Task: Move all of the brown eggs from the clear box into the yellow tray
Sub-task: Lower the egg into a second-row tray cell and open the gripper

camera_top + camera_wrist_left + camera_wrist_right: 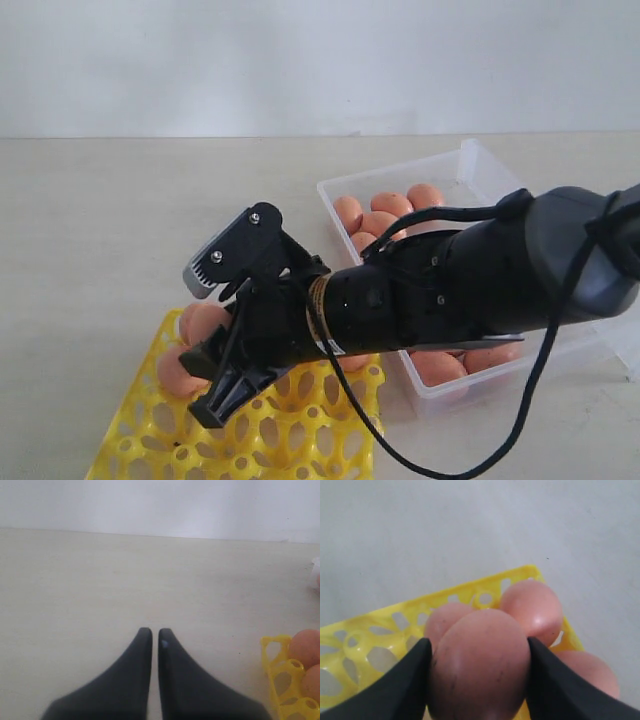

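We see right gripper (476,647) clasping one brown egg (480,675) above yellow tray (420,604), perhaps not yet seated; left gripper (155,634) jaws together, holding nothing

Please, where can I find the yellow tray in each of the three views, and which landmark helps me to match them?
Exterior view: the yellow tray is at the bottom left, partly behind the right gripper.
Left wrist view: only one corner shows at the picture's edge, beside the shut left gripper.
Right wrist view: it lies beneath the held egg.
Shared landmark: the brown eggs at the tray's corner.
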